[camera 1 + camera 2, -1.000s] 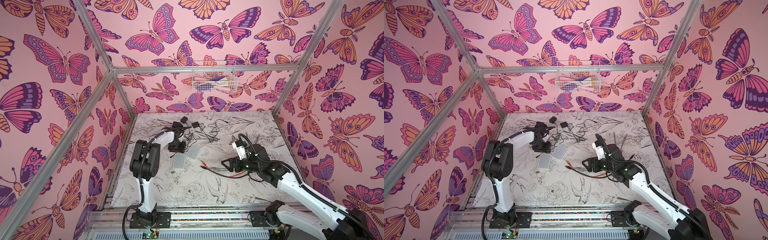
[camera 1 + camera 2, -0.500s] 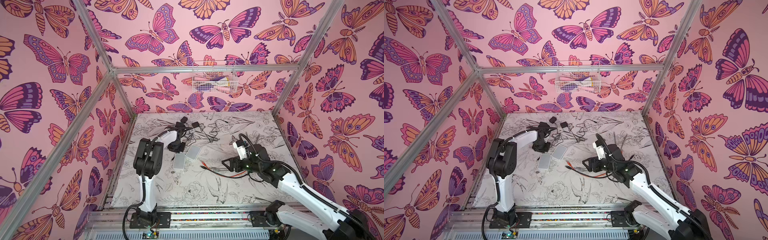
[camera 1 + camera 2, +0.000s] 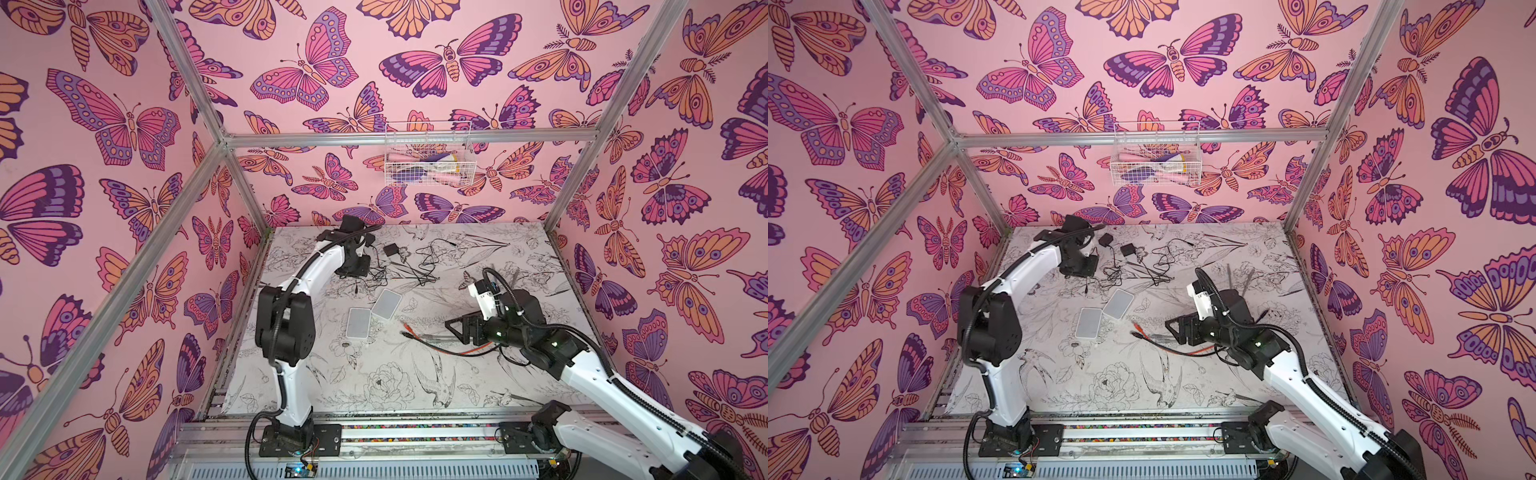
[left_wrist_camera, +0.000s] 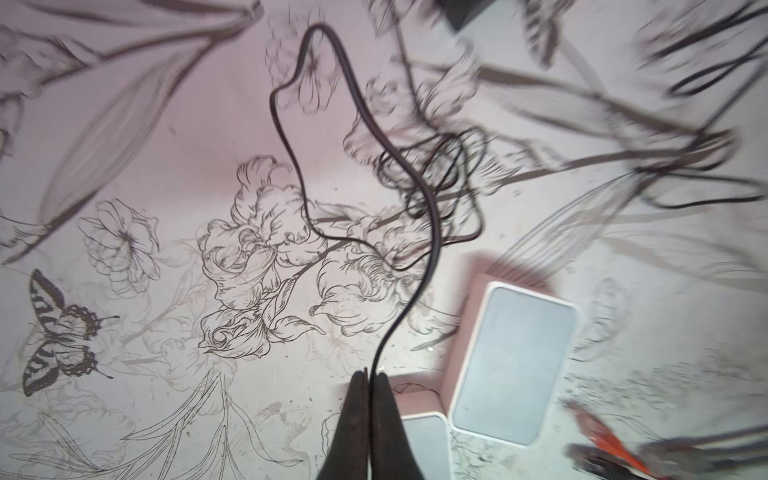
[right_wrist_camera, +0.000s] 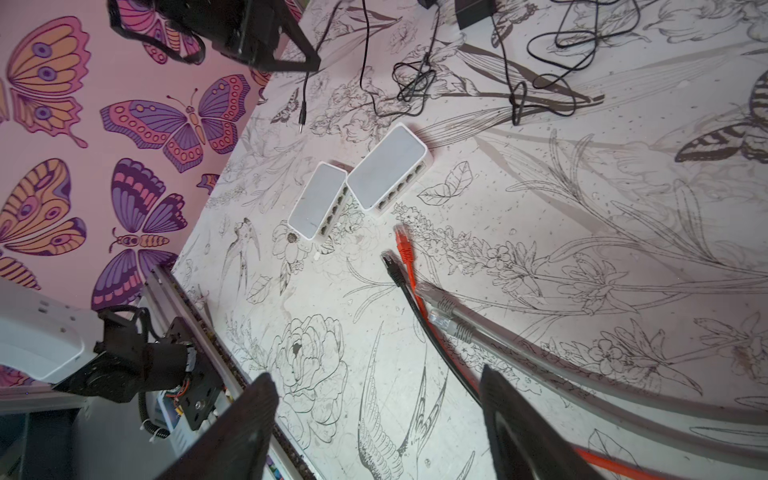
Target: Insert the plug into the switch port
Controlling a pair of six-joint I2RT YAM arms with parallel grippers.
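Two white switches (image 3: 387, 303) (image 3: 359, 323) lie side by side mid-table, and their port rows show in the right wrist view (image 5: 388, 166) (image 5: 318, 199). My left gripper (image 4: 371, 376) is shut on a thin black cord (image 4: 432, 232). It hovers behind the switches in both top views (image 3: 353, 266) (image 3: 1079, 266). The cord's small barrel plug (image 5: 301, 120) dangles below the gripper, clear of the switches. My right gripper (image 5: 376, 374) (image 3: 453, 328) is open and empty, well above the table to the right of the switches.
Orange (image 5: 403, 245), black (image 5: 388, 262) and grey (image 5: 442, 316) network cable ends lie between the right gripper and the switches. Black power adapters (image 3: 1126, 249) and tangled cords (image 3: 415, 270) sit behind the switches. A wire basket (image 3: 428, 158) hangs on the back wall.
My left gripper has shut on the thin black cord, and the left arm's elbow has shifted a little. The right arm has stayed put.
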